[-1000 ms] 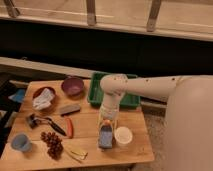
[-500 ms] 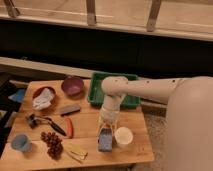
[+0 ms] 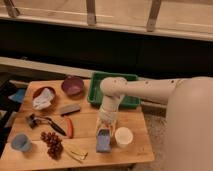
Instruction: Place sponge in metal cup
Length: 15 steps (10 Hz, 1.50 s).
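Wooden table w/ dim warm light; dark wall behind, railing posts up top.

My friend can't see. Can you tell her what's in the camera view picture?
A white robot arm reaches over a wooden table, its gripper low over a light-blue sponge near the front edge, beside a white cup. Also on the table are a green tray, a purple bowl, a grey block, grapes and a blue cup.
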Each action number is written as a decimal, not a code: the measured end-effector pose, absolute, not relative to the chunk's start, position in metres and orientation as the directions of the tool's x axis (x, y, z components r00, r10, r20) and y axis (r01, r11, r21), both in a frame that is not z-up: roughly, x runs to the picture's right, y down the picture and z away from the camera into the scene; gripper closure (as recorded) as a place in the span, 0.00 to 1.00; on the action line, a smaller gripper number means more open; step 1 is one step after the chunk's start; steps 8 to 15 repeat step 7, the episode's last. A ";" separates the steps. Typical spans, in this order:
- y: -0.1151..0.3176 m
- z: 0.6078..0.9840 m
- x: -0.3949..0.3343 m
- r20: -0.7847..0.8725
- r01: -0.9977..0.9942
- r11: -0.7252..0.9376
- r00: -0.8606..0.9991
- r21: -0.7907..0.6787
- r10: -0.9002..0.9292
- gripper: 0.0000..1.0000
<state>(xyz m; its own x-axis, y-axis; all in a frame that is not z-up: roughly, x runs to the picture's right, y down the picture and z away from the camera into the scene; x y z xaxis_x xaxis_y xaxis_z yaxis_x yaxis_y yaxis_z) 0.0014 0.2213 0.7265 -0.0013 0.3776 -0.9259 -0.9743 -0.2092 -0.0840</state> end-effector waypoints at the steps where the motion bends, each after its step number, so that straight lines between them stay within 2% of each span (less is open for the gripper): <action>1: 0.220 0.725 0.002 -0.923 -0.972 -0.216 0.003 -0.093 0.384 0.20; 15: 0.218 0.722 -0.001 -0.918 -0.970 -0.215 0.021 -0.115 0.397 0.20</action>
